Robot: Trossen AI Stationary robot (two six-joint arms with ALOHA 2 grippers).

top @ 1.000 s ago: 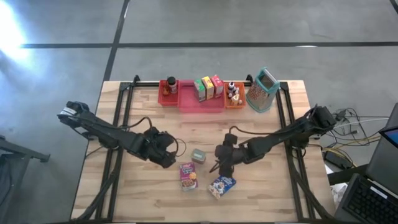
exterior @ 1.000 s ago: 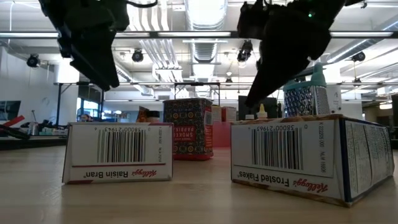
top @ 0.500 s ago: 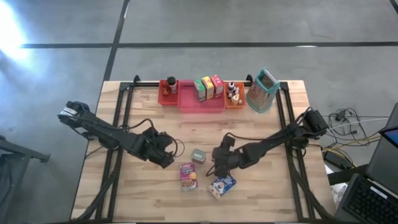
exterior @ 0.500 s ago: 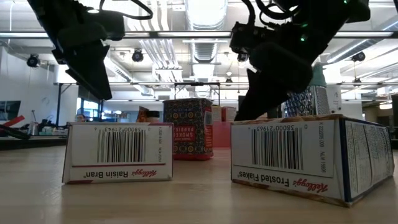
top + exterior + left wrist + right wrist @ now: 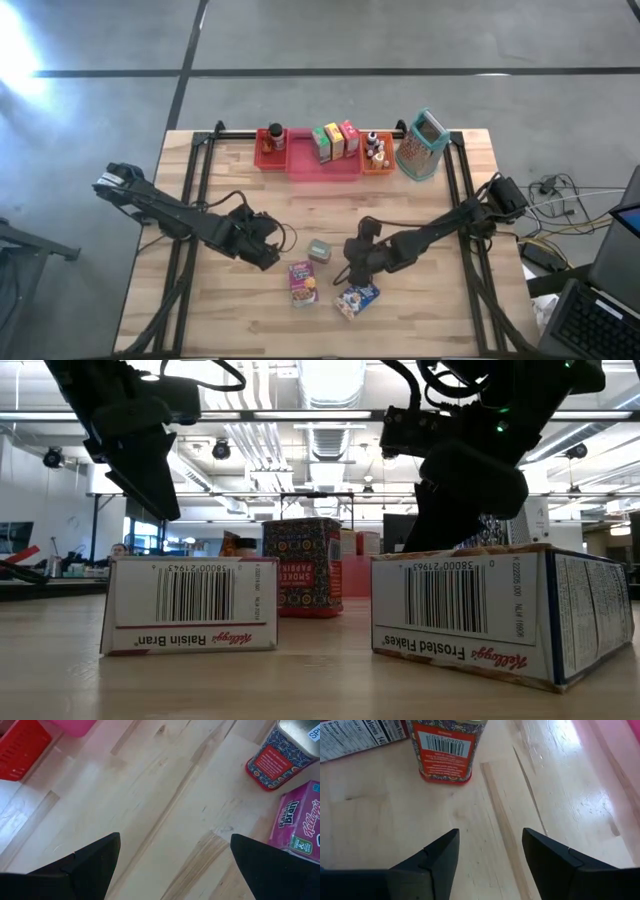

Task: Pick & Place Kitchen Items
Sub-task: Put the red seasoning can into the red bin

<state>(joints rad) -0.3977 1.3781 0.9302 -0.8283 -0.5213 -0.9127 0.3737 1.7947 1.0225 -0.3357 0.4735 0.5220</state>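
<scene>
- Raisin Bran box (image 5: pixel 302 282): purple-pink
- Frosted Flakes box (image 5: pixel 356 298): blue and white
- Small tin (image 5: pixel 445 747): red-orange, dark patterned band
- Tray bins (image 5: pixel 324 163): red, pink, orange
- Grater (image 5: pixel 421 146): teal

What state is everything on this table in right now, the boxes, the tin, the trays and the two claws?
Raisin Bran box: lying flat, untouched.
Frosted Flakes box: lying flat, untouched.
Spice tin: upright, lid on.
Red tray: holds a bottle.
Pink tray: holds three upright boxes.
Orange tray: holds small bottles.
Grater: standing upright.
Left gripper: open, empty.
Right gripper: open, empty, beside the Frosted Flakes box.
</scene>
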